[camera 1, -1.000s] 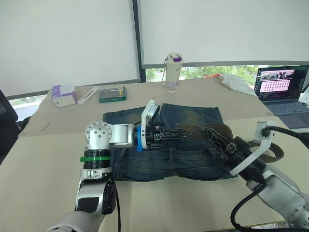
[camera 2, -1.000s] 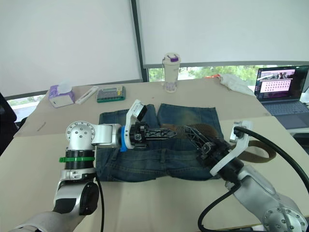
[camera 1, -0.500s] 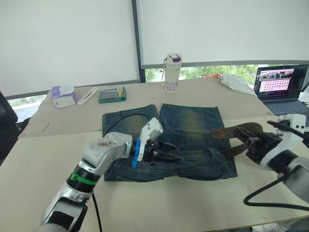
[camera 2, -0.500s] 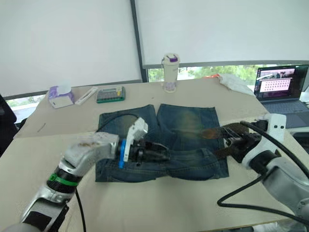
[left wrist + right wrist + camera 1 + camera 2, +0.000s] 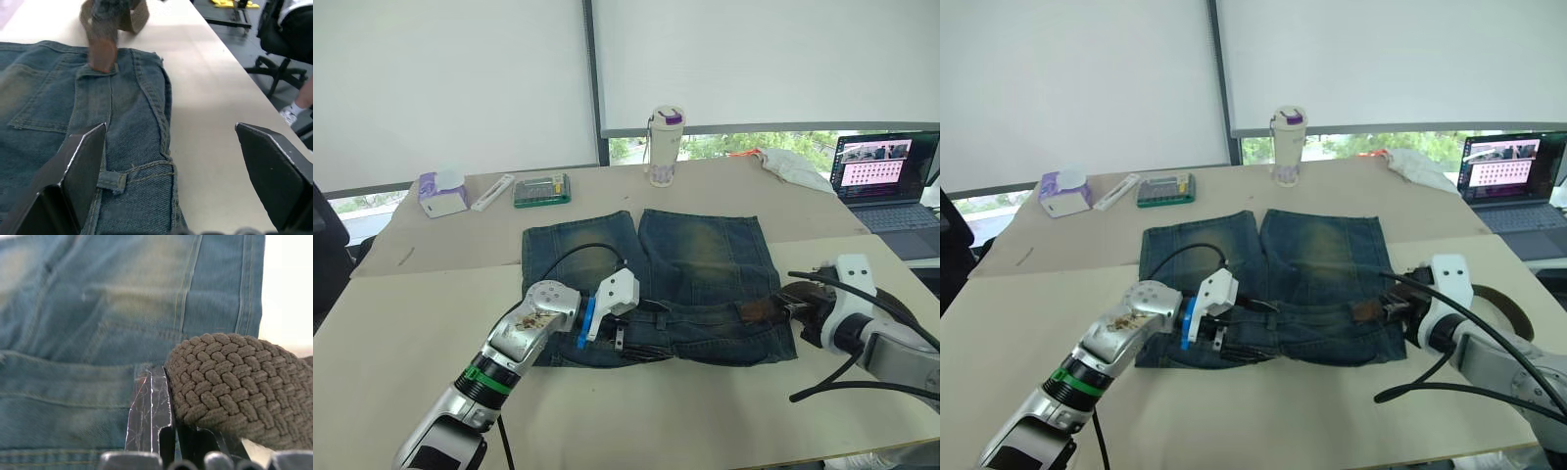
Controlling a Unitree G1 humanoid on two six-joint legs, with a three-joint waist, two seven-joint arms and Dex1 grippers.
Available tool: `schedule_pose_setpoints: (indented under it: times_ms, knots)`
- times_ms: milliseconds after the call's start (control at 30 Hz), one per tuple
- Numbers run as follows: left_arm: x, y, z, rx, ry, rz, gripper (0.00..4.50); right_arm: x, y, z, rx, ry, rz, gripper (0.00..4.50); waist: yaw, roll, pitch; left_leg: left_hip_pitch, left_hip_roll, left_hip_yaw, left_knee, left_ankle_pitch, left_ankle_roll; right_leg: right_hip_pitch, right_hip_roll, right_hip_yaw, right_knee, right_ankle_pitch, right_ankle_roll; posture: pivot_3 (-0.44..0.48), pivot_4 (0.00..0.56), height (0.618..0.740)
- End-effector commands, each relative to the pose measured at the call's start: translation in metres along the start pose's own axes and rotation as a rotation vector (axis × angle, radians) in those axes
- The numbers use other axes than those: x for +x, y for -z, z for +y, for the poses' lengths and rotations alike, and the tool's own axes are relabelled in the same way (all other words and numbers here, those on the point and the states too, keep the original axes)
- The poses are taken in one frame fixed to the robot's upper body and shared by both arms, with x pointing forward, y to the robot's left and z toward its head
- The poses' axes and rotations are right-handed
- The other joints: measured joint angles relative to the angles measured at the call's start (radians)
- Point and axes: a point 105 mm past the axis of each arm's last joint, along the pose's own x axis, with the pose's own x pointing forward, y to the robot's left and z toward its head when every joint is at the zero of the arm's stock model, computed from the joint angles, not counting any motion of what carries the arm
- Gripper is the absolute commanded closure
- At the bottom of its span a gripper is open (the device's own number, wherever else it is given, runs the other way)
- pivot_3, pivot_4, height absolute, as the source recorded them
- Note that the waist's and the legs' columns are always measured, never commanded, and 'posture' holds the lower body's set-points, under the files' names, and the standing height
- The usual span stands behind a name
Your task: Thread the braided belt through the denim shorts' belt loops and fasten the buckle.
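The denim shorts [image 5: 695, 255] lie flat mid-table, waistband toward me. My left gripper [image 5: 648, 331] rests low at the waistband, open wide with nothing between its fingers [image 5: 83, 161]. One of the belt loops [image 5: 112, 181] lies just ahead of it. My right gripper [image 5: 1393, 309] is at the shorts' right end, shut on the braided belt [image 5: 234, 382]. The belt's reddish tip [image 5: 102, 54] lies on the waistband at another loop; I cannot tell whether it passes under it. The rest of the strap [image 5: 1513, 308] curls on the table behind the right wrist. The buckle is hidden.
Along the far side stand a bottle [image 5: 664, 147], a green box [image 5: 541, 190], a tissue pack [image 5: 442, 193] and a white cloth [image 5: 793, 168]. A laptop [image 5: 884, 176] sits far right. The table's near edge runs well below the waistband.
My left gripper has opened and dropped from the shorts' middle to the waistband. My right gripper has pulled back to the right end of the shorts with the belt in it.
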Motion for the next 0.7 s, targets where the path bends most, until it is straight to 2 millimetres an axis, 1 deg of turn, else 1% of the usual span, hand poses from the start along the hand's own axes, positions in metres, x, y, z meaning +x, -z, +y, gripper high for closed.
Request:
schedule_pose_setpoints:
  times_ms: [33,133,233,300,400,500,567,700]
  knots:
    - [-0.003,-0.005,-0.003,0.027,-0.021,-0.013,0.03,0.0,-0.011,-0.007,-0.03,0.034,-0.032,4.5,0.0,0.0,0.0,0.0,0.0,0.0,0.0,0.0,0.0,0.0,0.0,0.0,0.0,0.0,0.0,0.0,0.15,0.74]
    - [-0.003,-0.003,-0.005,0.018,-0.033,-0.015,0.03,-0.001,-0.012,-0.017,-0.047,0.083,-0.024,4.5,0.001,0.0,0.0,0.0,0.0,0.0,0.0,0.0,0.0,0.0,0.0,0.0,0.0,0.0,0.0,0.0,0.15,0.74]
    - [-0.002,-0.003,-0.005,0.013,-0.042,-0.022,0.03,0.0,-0.007,-0.028,-0.057,0.131,0.002,4.5,0.003,0.0,0.0,0.0,0.0,-0.001,0.0,0.0,0.0,0.0,0.0,-0.001,0.0,0.0,0.0,0.0,0.15,0.74]
    - [-0.002,-0.003,-0.005,0.014,-0.045,-0.023,0.03,0.001,-0.005,-0.03,-0.068,0.14,0.012,4.5,0.002,0.001,0.0,0.0,-0.001,-0.001,0.0,0.0,0.0,0.0,-0.001,-0.001,0.0,0.0,0.0,0.0,0.15,0.74]
    - [-0.002,-0.003,-0.004,0.017,-0.053,-0.024,0.03,0.002,-0.007,-0.033,-0.071,0.157,0.006,4.5,-0.001,0.001,0.0,0.0,0.0,-0.001,0.0,0.0,0.0,0.0,0.0,-0.001,0.0,0.0,0.0,0.0,0.15,0.74]
    - [-0.002,-0.002,-0.004,0.019,-0.057,-0.024,0.03,0.002,-0.013,-0.039,-0.073,0.188,-0.016,4.5,-0.001,0.001,-0.001,0.0,0.0,-0.001,0.0,0.0,0.0,0.0,0.0,-0.001,0.0,0.0,0.0,0.0,0.15,0.74]
    - [-0.002,-0.002,-0.004,0.02,-0.059,-0.024,0.03,0.002,-0.014,-0.038,-0.065,0.176,-0.019,4.5,0.0,0.002,-0.001,0.0,0.0,-0.001,0.0,0.0,-0.001,0.0,0.0,-0.001,0.0,0.0,0.0,0.0,0.15,0.74]
    - [-0.002,-0.002,-0.004,0.02,-0.064,-0.024,0.03,0.008,-0.006,-0.026,-0.047,0.105,0.009,4.5,0.0,0.002,-0.001,0.0,0.0,-0.001,0.0,0.0,0.0,0.0,0.0,-0.001,0.0,0.0,0.0,0.0,0.15,0.74]
